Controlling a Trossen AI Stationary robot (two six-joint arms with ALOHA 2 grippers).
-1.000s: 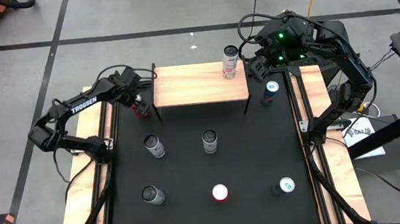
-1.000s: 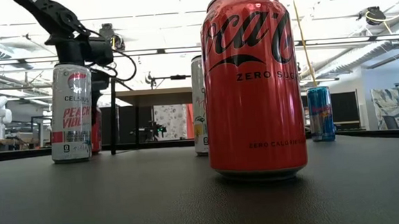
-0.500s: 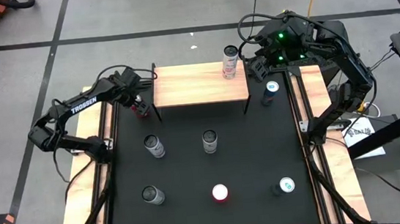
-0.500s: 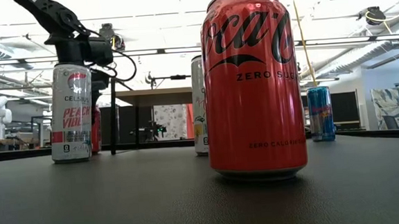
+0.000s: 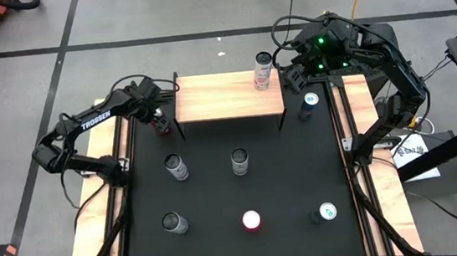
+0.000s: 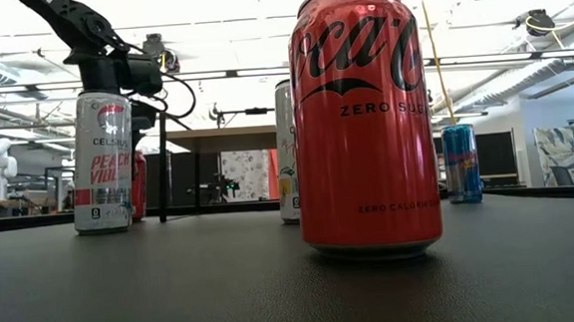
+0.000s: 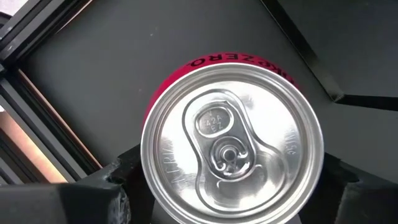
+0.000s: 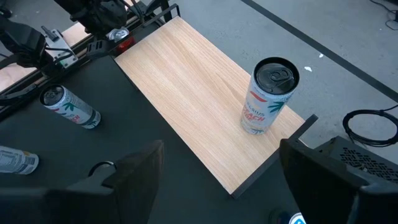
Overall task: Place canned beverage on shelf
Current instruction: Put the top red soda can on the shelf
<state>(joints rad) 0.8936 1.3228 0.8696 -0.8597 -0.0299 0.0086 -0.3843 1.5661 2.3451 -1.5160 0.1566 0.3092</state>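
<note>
The shelf [image 5: 228, 96], a light wood top on thin black legs, stands at the far middle of the black mat. A white-and-pink can [image 5: 263, 72] stands upright on its far right corner and also shows in the right wrist view [image 8: 267, 96]. My left gripper [image 5: 158, 116] is shut on a red can [image 7: 230, 146] beside the shelf's left end. This can shows in the low view [image 6: 138, 195] behind a white can. My right gripper [image 5: 293, 78] hovers open and empty just right of the shelf, above it [image 8: 221, 158]. My left gripper has the red can between its two fingers [image 7: 121, 186], one on each side of the can's wall [image 7: 155, 112] just below the top rim. The fingers come from above, slanting down. The can is upright; in the low view its lower end reaches the mat line.
Several more cans stand on the mat: two in the middle [image 5: 175, 167] [image 5: 239, 160], three along the near side [image 5: 173, 224] [image 5: 252, 220] [image 5: 324, 213], and a blue one [image 5: 308, 105] right of the shelf. Most of the shelf top is bare wood [image 8: 186, 87].
</note>
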